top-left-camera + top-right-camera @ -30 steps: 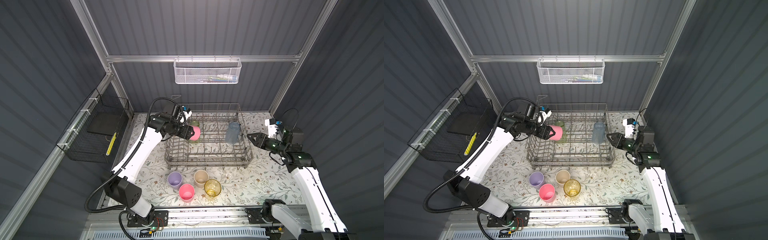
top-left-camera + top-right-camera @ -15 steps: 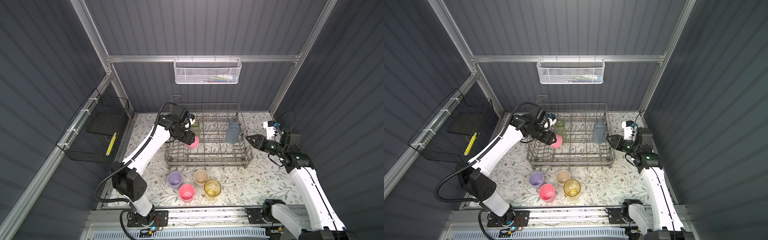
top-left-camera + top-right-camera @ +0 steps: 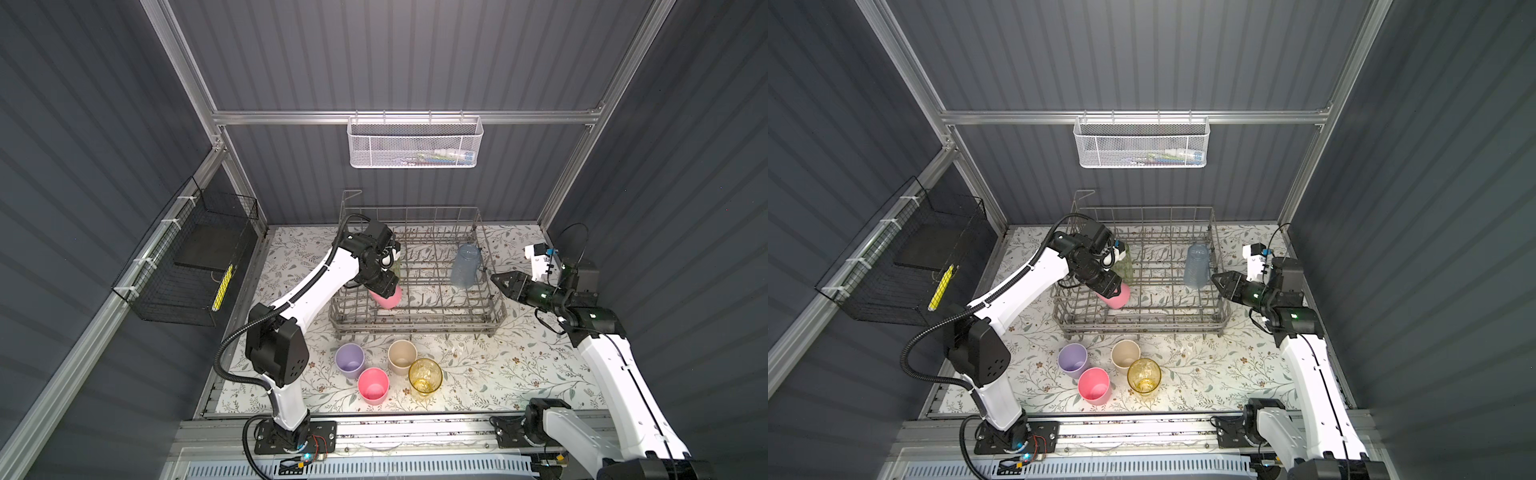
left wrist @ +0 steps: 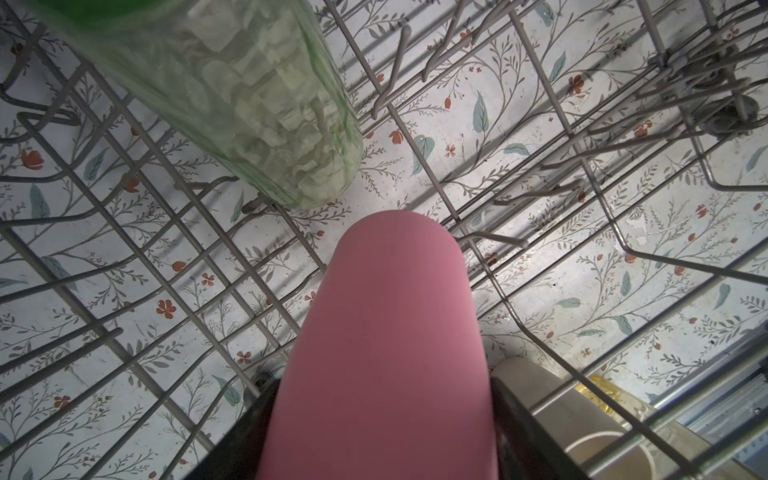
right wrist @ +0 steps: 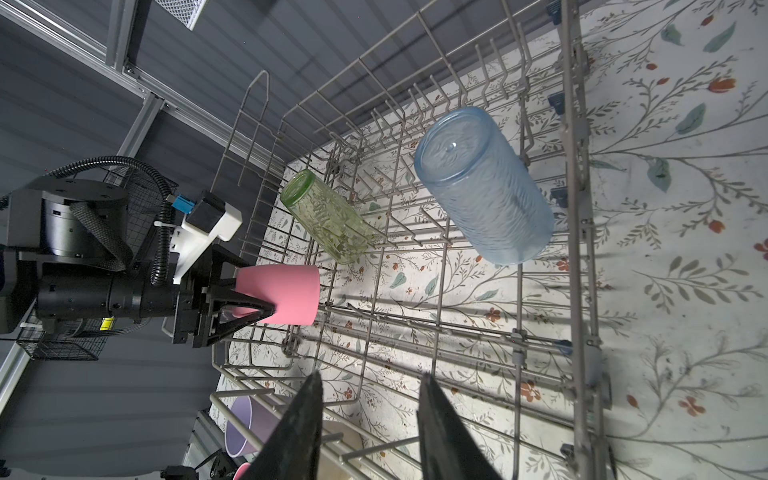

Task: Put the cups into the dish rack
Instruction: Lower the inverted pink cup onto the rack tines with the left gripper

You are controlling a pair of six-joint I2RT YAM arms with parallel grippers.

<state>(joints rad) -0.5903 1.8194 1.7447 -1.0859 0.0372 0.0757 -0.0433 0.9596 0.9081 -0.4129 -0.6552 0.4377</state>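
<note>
The left gripper (image 3: 384, 286) is inside the large grey wire dish rack (image 3: 415, 322), at its left end. Its jaws are clamped on the base end of an opaque pink handleless cup (image 3: 388, 298). The cup's long axis continues the gripper's own axis and slopes downward, with the mouth leading toward the rack floor. The pictures do not show whether the rim touches the wires. The seating move appears to depend on lining this mouth up with the tines below it.

Just beside the held cup, on its far side, a see-through ribbed green cup (image 5: 328, 216) leans mouth-down on the tines. The gap between the two cups is small, so contact is a risk during lowering.

At the right end of the rack, a see-through ribbed grey-blue cup (image 3: 466, 266) also rests inverted and tilted.

The right gripper (image 3: 496, 278) is just outside the rack's right wall. Its jaws are partly apart and hold nothing.

Four cups stand upright in a cluster on the floral surface (image 3: 498, 365) in front of the rack:
- lilac cup (image 3: 350, 360)
- second pink cup (image 3: 373, 385)
- beige cup (image 3: 402, 357)
- see-through amber cup (image 3: 424, 375)

The cluster lies nearer the left arm's side than the right arm's.
</note>
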